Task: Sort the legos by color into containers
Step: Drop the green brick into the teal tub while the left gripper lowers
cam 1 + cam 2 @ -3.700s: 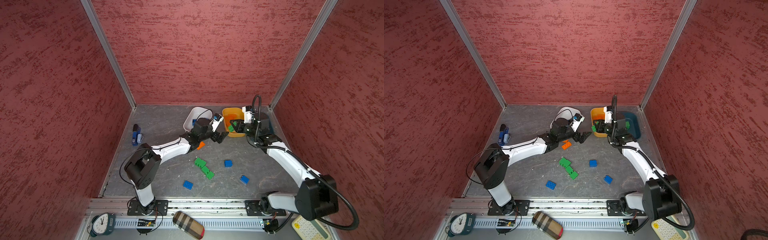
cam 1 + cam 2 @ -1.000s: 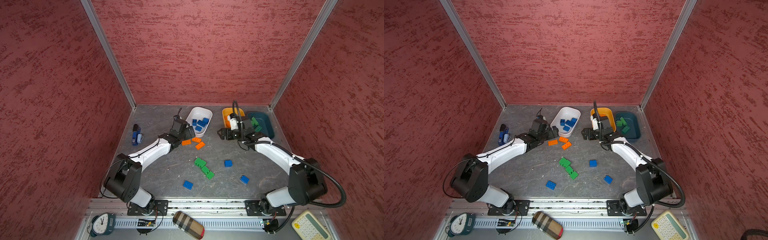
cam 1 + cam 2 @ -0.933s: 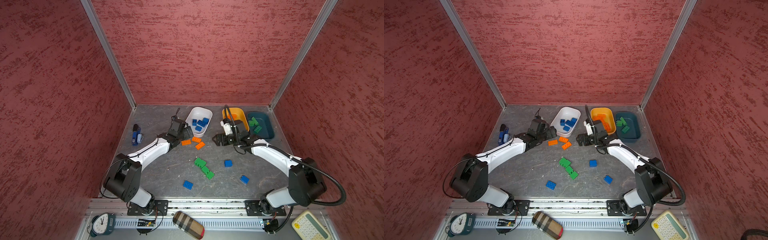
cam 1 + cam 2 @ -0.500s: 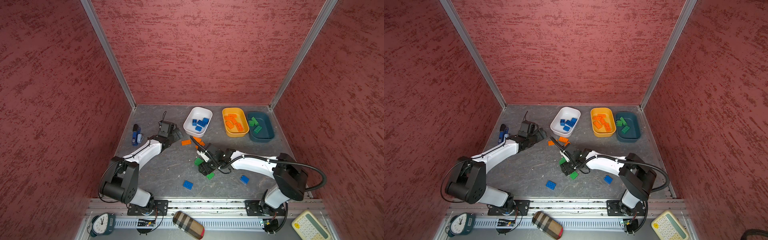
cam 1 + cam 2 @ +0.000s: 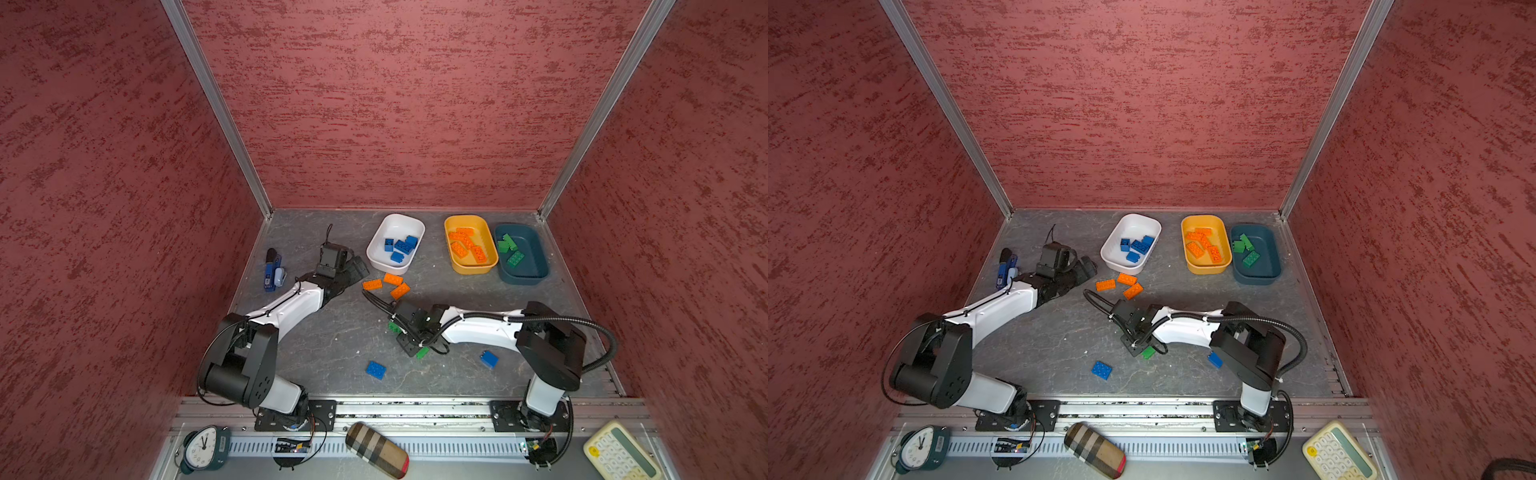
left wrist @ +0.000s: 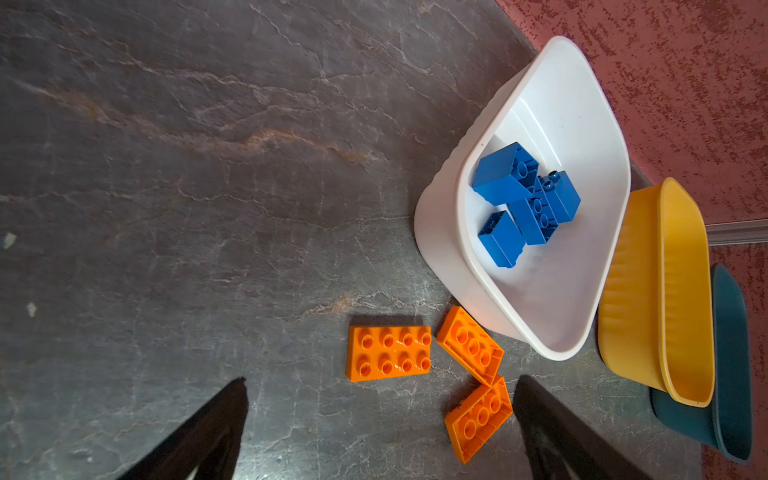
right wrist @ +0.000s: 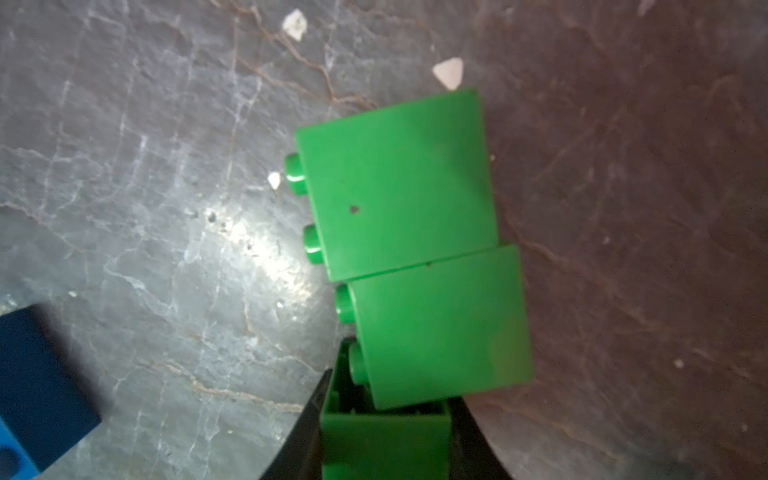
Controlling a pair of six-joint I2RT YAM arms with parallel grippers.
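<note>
Gripping: right gripper [image 7: 384, 440] has its black fingers [image 7: 297, 440] clamped on either side of one small green studded plastic brick [image 7: 384, 449], down at the dark grey stone-look tabletop [image 5: 324, 345], mid-table in both top views.
Neighbours: two more green bricks [image 7: 399, 187] lie on their sides end to end, touching; the nearer one overlaps the clamped brick.
Left gripper [image 6: 382, 390]: fingers spread wide, low over the table beside the white tub.
Loose orange: three flat orange studded bricks [image 6: 388, 353] on the table just ahead of the left fingertips, close to the white tub's wall.
White tub [image 5: 386, 268]: shallow rounded-rectangle plastic, holds several blue bricks [image 5: 401, 247].
Yellow-orange tub [image 5: 473, 270]: same shape, holds orange bricks [image 5: 467, 245].
Dark teal tub [image 5: 523, 278]: just beside the yellow-orange one, holds green bricks [image 5: 511, 249].
Loose blue: one blue brick [image 5: 376, 370] toward the front edge, another blue brick [image 5: 489, 358] beside the right arm.
Extra: blue-and-black stapler-like gadget [image 5: 272, 272] near the left wall.
</note>
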